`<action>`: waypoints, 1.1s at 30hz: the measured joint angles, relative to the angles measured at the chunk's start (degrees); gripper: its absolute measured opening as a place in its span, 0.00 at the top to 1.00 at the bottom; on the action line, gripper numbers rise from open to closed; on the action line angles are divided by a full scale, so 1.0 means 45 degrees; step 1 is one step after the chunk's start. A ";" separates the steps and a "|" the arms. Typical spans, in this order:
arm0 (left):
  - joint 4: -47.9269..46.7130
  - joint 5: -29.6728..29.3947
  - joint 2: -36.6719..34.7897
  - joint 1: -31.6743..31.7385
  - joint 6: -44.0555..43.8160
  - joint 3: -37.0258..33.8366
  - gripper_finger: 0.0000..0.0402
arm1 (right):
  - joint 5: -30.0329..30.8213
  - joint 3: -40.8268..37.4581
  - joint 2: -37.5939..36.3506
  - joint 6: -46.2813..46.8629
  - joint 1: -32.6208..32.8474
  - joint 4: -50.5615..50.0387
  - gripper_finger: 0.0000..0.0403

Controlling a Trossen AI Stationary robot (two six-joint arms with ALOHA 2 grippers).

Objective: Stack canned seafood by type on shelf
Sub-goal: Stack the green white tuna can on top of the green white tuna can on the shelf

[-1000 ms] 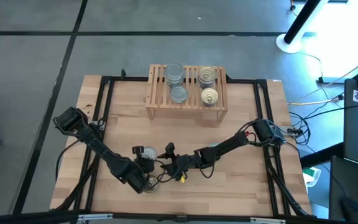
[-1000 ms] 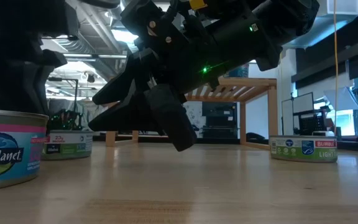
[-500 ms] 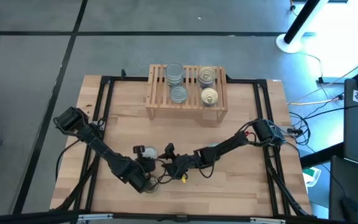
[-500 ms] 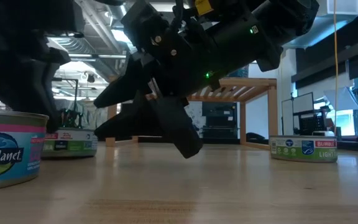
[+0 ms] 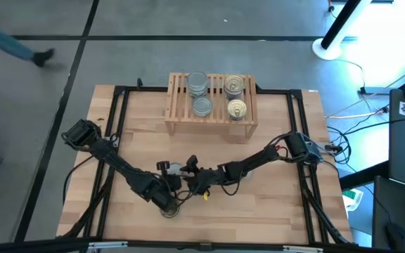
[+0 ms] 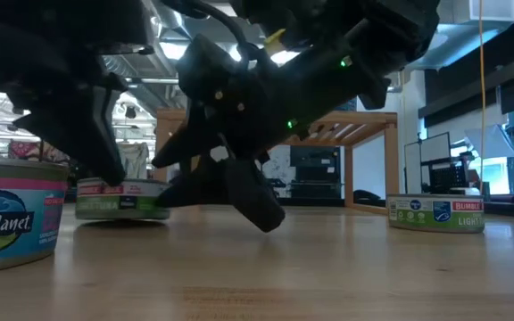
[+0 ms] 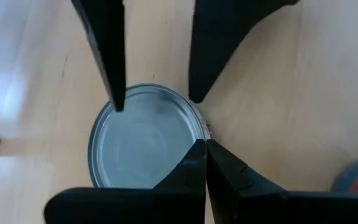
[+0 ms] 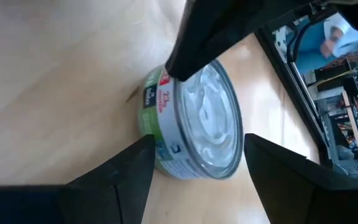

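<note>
Green-labelled tin (image 6: 121, 198) now nearer "BUMBLE" tin (image 6: 435, 213)

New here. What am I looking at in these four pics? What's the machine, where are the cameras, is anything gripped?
Two dark robot arms work at a wooden table. One camera looks straight down, one sits at tabletop height, and one rides on each wrist. At the back, a slatted shelf carries silver-topped tins and gold-topped tins. Both grippers are at one green-label tin: the right gripper is open just in front of it, the left gripper is shut beside its rim. Nothing is held.
</note>
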 joint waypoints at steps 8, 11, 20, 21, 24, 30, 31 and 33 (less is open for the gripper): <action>0.0100 -0.0008 -0.0044 0.0276 0.0112 0.0000 1.00 | -0.0190 0.0000 0.0000 -0.0036 0.0039 -0.0464 0.38; 0.0134 -0.0007 -0.0044 0.0276 0.0105 0.0000 1.00 | -0.0190 0.0000 0.0004 -0.0054 0.0039 -0.0466 0.38; 0.0268 -0.0007 -0.0049 0.0276 -0.0218 0.0000 1.00 | -0.0072 0.0010 0.0003 -0.0400 0.0039 -0.0488 0.38; 0.0357 -0.0007 -0.0049 0.0276 -0.0221 0.0000 1.00 | -0.0070 0.0010 0.0004 -0.0406 0.0039 -0.0490 0.38; 0.0400 -0.0002 -0.0189 0.0298 -0.0222 0.0012 1.00 | -0.0062 0.0010 0.0005 -0.0424 0.0039 -0.0502 0.38; 0.0374 -0.0002 -0.0655 0.0347 -0.0231 0.0015 1.00 | -0.0052 0.0010 0.0005 -0.0454 0.0039 -0.0434 0.38; 0.0374 -0.0002 -0.0706 0.0349 -0.0231 0.0015 1.00 | -0.0052 0.0010 0.0010 -0.0459 0.0039 -0.0375 0.38; 0.0430 0.0000 -0.0744 0.0364 -0.0236 0.0015 1.00 | -0.0047 0.0010 0.0015 -0.0473 0.0039 -0.0299 0.38</action>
